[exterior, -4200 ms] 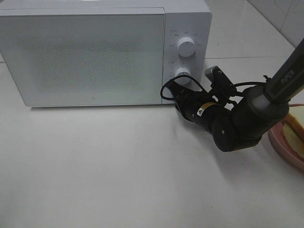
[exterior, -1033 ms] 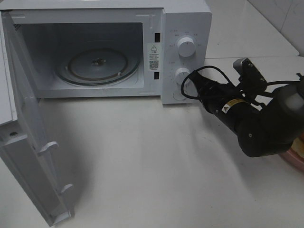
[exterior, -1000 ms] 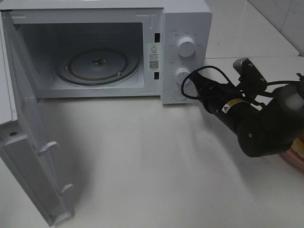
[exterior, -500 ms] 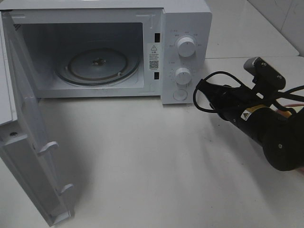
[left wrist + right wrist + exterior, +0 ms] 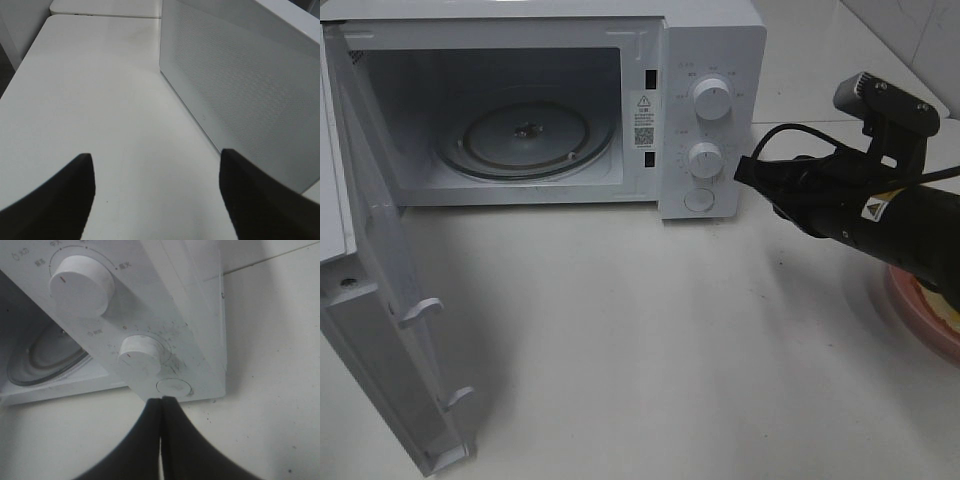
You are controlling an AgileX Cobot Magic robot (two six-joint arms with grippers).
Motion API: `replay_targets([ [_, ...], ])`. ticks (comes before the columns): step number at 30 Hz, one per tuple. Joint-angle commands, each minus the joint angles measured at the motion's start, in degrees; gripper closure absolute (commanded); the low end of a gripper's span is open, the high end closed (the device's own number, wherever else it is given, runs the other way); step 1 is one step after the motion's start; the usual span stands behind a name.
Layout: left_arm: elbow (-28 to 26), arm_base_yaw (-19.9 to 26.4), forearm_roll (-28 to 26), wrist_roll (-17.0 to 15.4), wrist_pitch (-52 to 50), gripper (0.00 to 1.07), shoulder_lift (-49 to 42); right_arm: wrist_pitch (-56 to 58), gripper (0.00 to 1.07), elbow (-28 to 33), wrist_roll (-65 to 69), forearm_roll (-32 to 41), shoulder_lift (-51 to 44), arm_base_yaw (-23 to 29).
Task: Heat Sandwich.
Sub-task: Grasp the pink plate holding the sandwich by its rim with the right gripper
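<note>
The white microwave stands at the back with its door swung wide open to the left, showing the glass turntable. My right gripper is shut and empty, its tip just right of the control panel; in the right wrist view it sits close in front of the round door button. The sandwich shows only as a yellow sliver on the pink plate at the right edge, mostly hidden by my right arm. My left gripper is open and empty beside the door's outer face.
Two white knobs sit on the microwave's panel above the button. The open door juts toward the table's front left. The white tabletop stretches in front of the microwave.
The microwave door, shut 4.2 s ago, now stands wide open. Over the last second my right arm has risen, its tip still beside the control panel, uncovering part of the plate.
</note>
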Motion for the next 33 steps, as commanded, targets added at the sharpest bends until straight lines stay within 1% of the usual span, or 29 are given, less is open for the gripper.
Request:
replay_targets([
  [1, 0.06, -0.4, -0.06, 0.06, 0.29, 0.39, -1.32, 8.94, 1.03, -0.46, -4.3, -0.8, -3.67, -0.06],
  [2, 0.06, -0.4, -0.06, 0.06, 0.29, 0.39, -1.32, 8.94, 1.03, -0.46, -4.3, -0.8, -3.67, -0.06],
  [3, 0.06, -0.4, -0.06, 0.06, 0.29, 0.39, -1.32, 12.09, 1.02, -0.92, -5.27, -0.8, -4.58, -0.06],
  [4, 0.06, -0.4, -0.06, 0.06, 0.29, 0.39, -1.32, 17.99, 1.01, -2.35, -7.05, -0.8, -6.07, -0.06],
  [5, 0.06, -0.4, -0.06, 0.06, 0.29, 0.39, -1.32, 20.51, 1.0, -3.04, -7.91, -0.8, -6.59, -0.06],
  [6, 0.06, -0.4, -0.06, 0.06, 0.29, 0.39, -1.32, 20.51, 1.0, -3.04, -7.91, -0.8, -6.59, -0.06],
  [7, 0.06, -0.4, -0.06, 0.06, 0.29, 0.39, -1.32, 23.61, 0.98, -4.01, -8.82, -0.8, -7.1, -0.06],
  [9, 0.06, -0.4, -0.06, 0.06, 0.29, 0.39, -1.32, 32.43, 0.93, -6.99, -10.89, -0.8, -8.25, -0.06],
  [11, 0.06, -0.4, -0.06, 0.06, 0.29, 0.39, -1.32, 37.87, 0.87, -9.17, -11.97, -0.8, -8.71, -0.06],
  [12, 0.06, -0.4, -0.06, 0.06, 0.29, 0.39, -1.32, 37.87, 0.87, -9.17, -11.97, -0.8, -8.71, -0.06],
  [13, 0.06, -0.4, -0.06, 0.06, 0.29, 0.39, -1.32, 40.62, 0.84, -10.43, -12.49, -0.8, -8.71, -0.06],
  [14, 0.06, -0.4, -0.06, 0.06, 0.29, 0.39, -1.32, 45.84, 0.76, -13.01, -13.46, -0.8, -8.71, -0.06],
  [15, 0.06, -0.4, -0.06, 0.06, 0.29, 0.39, -1.32, 48.47, 0.72, -14.04, -13.75, -0.8, -8.71, -0.06],
  [16, 0.06, -0.4, -0.06, 0.06, 0.29, 0.39, -1.32, 48.47, 0.72, -14.04, -13.75, -0.8, -8.71, -0.06],
  [17, 0.06, -0.4, -0.06, 0.06, 0.29, 0.39, -1.32, 50.71, 0.68, -15.24, -13.81, -0.8, -8.71, -0.06],
  [18, 0.06, -0.4, -0.06, 0.06, 0.29, 0.39, -1.32, 54.72, 0.61, -17.42, -13.81, -0.86, -8.71, -0.06],
  [20, 0.06, -0.4, -0.06, 0.06, 0.29, 0.39, -1.32, 58.61, 0.55, -19.82, -13.81, -1.32, -8.71, -0.06],
  [21, 0.06, -0.4, -0.06, 0.06, 0.29, 0.39, -1.32, 58.61, 0.55, -19.82, -13.81, -1.32, -8.71, -0.06],
  [23, 0.06, -0.4, -0.06, 0.06, 0.29, 0.39, -1.32, 64.86, 0.47, -22.98, -13.81, -3.09, -8.71, -0.06],
  [25, 0.06, -0.4, -0.06, 0.06, 0.29, 0.39, -1.32, 69.16, 0.44, -25.15, -13.81, -4.7, -8.71, -0.06],
  [26, 0.06, -0.4, -0.06, 0.06, 0.29, 0.39, -1.32, 69.16, 0.44, -25.15, -13.81, -4.7, -8.71, -0.06],
  [28, 0.06, -0.4, -0.06, 0.06, 0.29, 0.39, -1.32, 74.83, 0.4, -28.07, -13.81, -6.02, -8.71, -0.06],
  [30, 0.06, -0.4, -0.06, 0.06, 0.29, 0.39, -1.32, 76.95, 0.39, -29.05, -13.81, -6.7, -8.71, -0.17],
  [31, 0.06, -0.4, -0.06, 0.06, 0.29, 0.39, -1.32, 81.36, 0.39, -30.77, -13.81, -6.7, -8.71, -0.23],
  [33, 0.06, -0.4, -0.06, 0.06, 0.29, 0.39, -1.32, 84.97, 0.39, -32.31, -13.81, -7.33, -8.71, -0.23],
])
